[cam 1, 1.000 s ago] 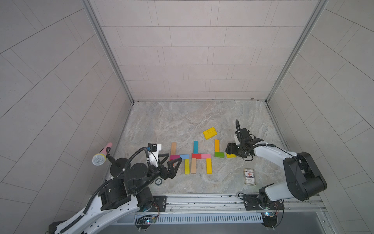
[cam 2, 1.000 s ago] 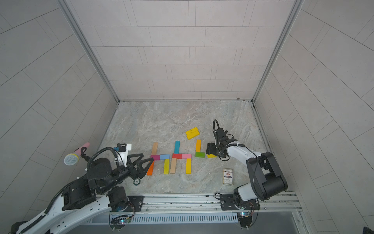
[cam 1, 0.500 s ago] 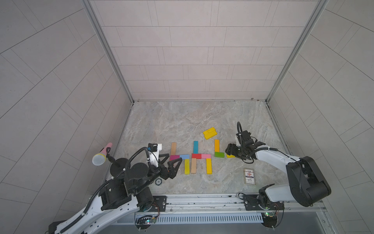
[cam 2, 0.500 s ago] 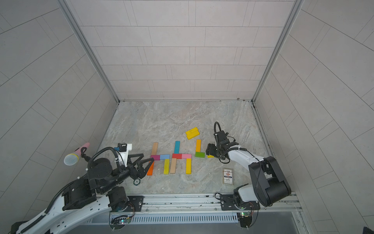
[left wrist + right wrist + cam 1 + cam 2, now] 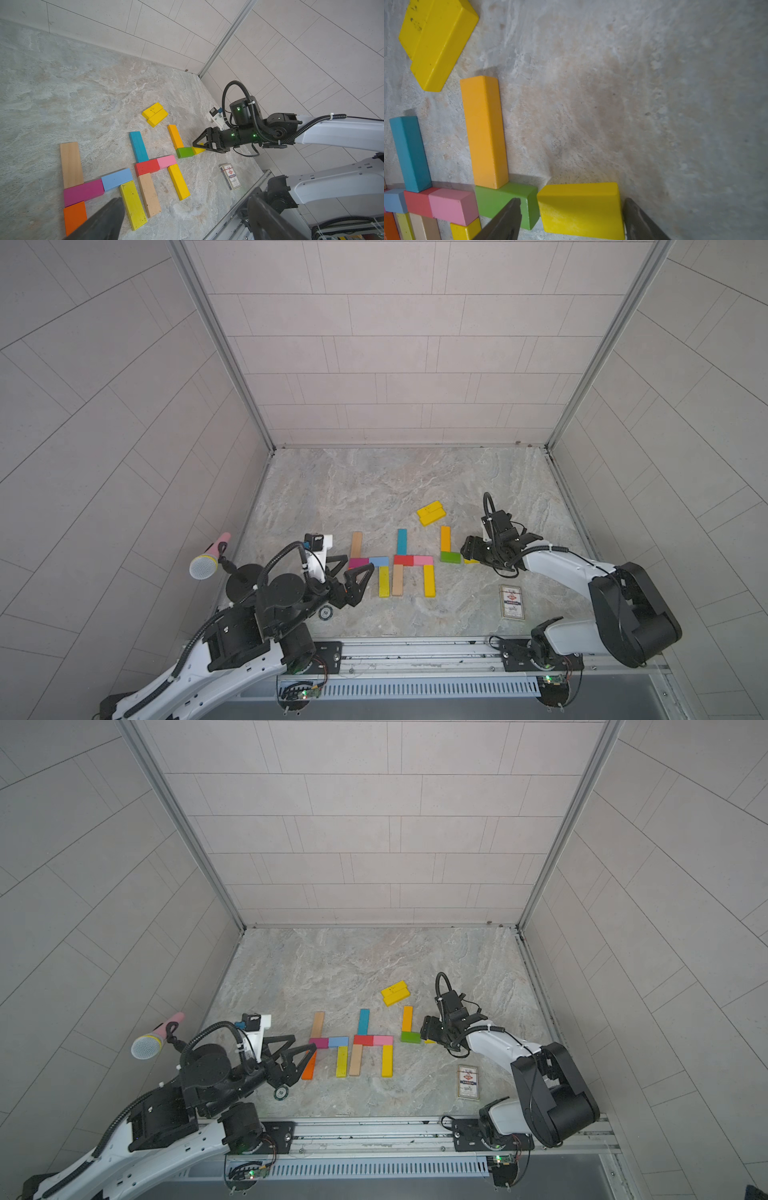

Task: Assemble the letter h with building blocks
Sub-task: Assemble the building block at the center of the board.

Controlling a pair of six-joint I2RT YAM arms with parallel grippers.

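A: Blocks (image 5: 404,560) first: where do they lie?
B: Flat on the marble table (image 5: 374,489), near its front edge, most forming two h shapes side by side. Next to those, a long orange block (image 5: 483,133) butts onto a green block (image 5: 500,199).
A: And the right gripper (image 5: 572,199)?
B: Its fingers (image 5: 639,220) straddle a short yellow block (image 5: 581,207), tilted, just beside the green one. One finger touches its end; whether they pinch it I cannot tell.
A: The left gripper (image 5: 359,562)?
B: Its fingers spread wide, hovering near the magenta block (image 5: 83,192), well apart from the right one.
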